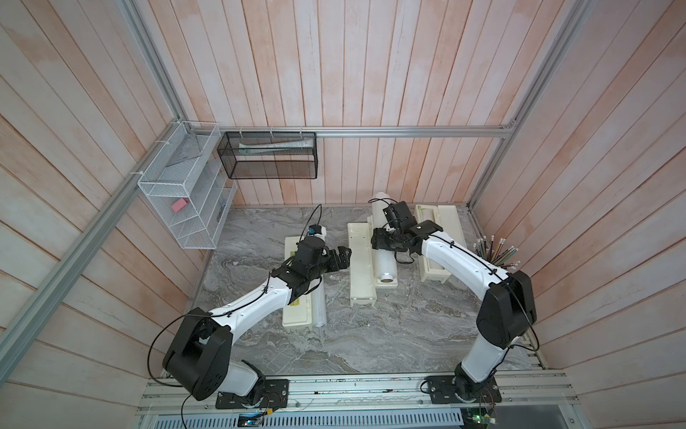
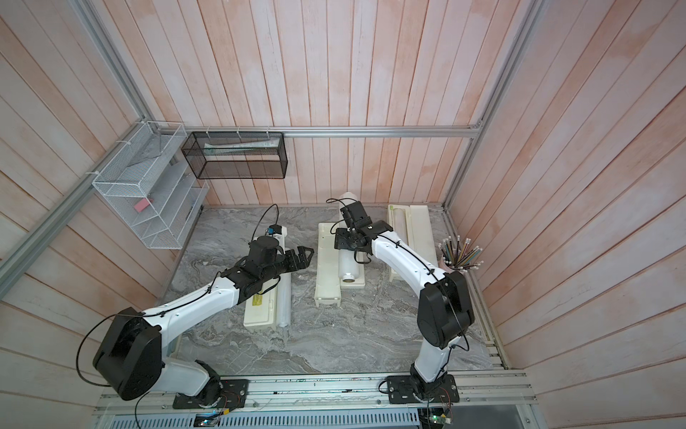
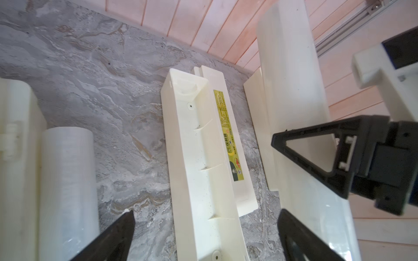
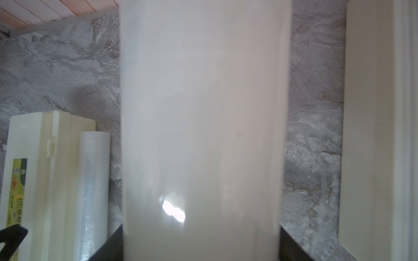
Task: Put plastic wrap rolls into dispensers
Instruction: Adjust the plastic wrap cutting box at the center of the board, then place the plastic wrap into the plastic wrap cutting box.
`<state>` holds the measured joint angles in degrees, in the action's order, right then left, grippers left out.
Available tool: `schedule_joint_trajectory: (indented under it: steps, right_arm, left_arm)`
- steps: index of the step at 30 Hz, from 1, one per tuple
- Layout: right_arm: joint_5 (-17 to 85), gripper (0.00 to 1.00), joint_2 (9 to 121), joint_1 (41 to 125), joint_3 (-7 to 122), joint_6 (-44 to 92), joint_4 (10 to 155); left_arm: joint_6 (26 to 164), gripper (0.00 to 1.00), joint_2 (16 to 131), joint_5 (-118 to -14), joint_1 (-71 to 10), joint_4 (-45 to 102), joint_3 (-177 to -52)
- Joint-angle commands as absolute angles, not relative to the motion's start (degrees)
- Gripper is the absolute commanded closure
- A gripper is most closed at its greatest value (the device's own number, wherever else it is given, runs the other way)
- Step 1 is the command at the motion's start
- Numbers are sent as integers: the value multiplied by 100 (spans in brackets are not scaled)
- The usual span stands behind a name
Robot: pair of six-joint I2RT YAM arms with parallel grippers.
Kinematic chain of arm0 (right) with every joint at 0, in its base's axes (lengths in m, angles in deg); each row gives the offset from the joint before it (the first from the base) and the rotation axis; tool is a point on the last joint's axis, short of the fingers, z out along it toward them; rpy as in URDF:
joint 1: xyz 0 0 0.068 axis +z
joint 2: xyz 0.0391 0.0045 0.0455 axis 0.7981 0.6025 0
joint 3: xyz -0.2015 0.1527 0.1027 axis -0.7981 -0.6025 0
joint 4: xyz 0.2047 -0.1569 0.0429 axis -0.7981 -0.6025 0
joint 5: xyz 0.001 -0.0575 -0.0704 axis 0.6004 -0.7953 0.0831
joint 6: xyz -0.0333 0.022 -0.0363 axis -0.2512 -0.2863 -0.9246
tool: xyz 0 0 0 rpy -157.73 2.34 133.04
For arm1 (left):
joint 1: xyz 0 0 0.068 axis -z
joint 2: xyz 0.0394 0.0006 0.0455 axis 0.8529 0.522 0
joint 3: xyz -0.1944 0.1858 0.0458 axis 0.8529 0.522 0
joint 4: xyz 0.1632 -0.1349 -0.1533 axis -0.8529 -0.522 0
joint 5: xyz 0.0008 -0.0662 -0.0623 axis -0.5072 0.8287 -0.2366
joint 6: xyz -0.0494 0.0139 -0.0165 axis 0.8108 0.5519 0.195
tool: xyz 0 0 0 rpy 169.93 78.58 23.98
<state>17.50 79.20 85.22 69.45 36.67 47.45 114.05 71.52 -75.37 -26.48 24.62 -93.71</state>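
Plastic wrap roll, a long translucent-white cylinder [image 1: 383,264] [image 2: 348,265]: off the table, tilted, far end higher than near end. It hangs over the open middle dispenser, a long cream-white plastic box [image 1: 360,267] [image 2: 326,267] with its lid folded out flat. Whether the roll's low end touches the box cannot be told.

Right gripper [image 1: 384,243] [image 2: 347,241]: clenched on this roll about mid-length. In the right wrist view the roll [image 4: 203,113] fills the centre, with a black finger pressed against either side of it [image 4: 200,244].

Left gripper [image 1: 344,258] [image 2: 306,258]: released, jaws spread wide, holding nothing. It hovers between the left box and the middle one. The left wrist view looks down between its fingers [image 3: 206,212] into the bare trough of the middle dispenser [image 3: 199,158]. The yellow-green label strip [image 3: 227,135] lies on the folded-out lid. The held roll [image 3: 291,101] runs alongside.

Second roll, a thinner clear-film cylinder [image 1: 320,308] [image 2: 285,304] [image 4: 93,180]: lying flat on the grey marble-pattern table [image 1: 371,334], touching the long side of the closed left dispenser [image 1: 295,315] [image 2: 258,315].

Right dispenser, another cream-white box [image 1: 445,230] [image 2: 419,230]: open, near the back wall. Contents of its trough too unclear to tell.
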Motion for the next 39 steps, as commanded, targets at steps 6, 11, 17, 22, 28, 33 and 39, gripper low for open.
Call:
schedule_joint_trajectory:
  steps: [6, 11, 17, 22, 28, 33, 39]
  right_arm:
    - [1535, 59, 8356, 8929, 7505, 4190, 5611]
    - [1482, 59, 8560, 9072, 7473, 4327, 5753]
    - [1405, 58, 8758, 9231, 7379, 4310, 5872]
    - [1360, 59, 8795, 9302, 7172, 4275, 6024]
    - [1290, 59, 8718, 9336, 6976, 4352, 6016]
    - [1310, 58, 8696, 9338, 6759, 4415, 6103]
    - [1382, 59, 8791, 9356, 6646, 4438, 6159]
  left_arm:
    - [11269, 0, 6664, -7446, -2846, 2125, -8922]
    - [11269, 0, 6519, -7490, -2874, 2080, -8782]
    - [11312, 0, 6488, -7457, -2887, 2209, -8673]
    - [11311, 0, 6568, -7376, -2883, 2201, -8725]
    - [11355, 0, 6560, -7344, -2883, 2234, -8686]
    - [11383, 0, 6559, -7332, -2887, 2240, -8656]
    - [11392, 0, 6559, -7324, -2884, 2263, -8656]
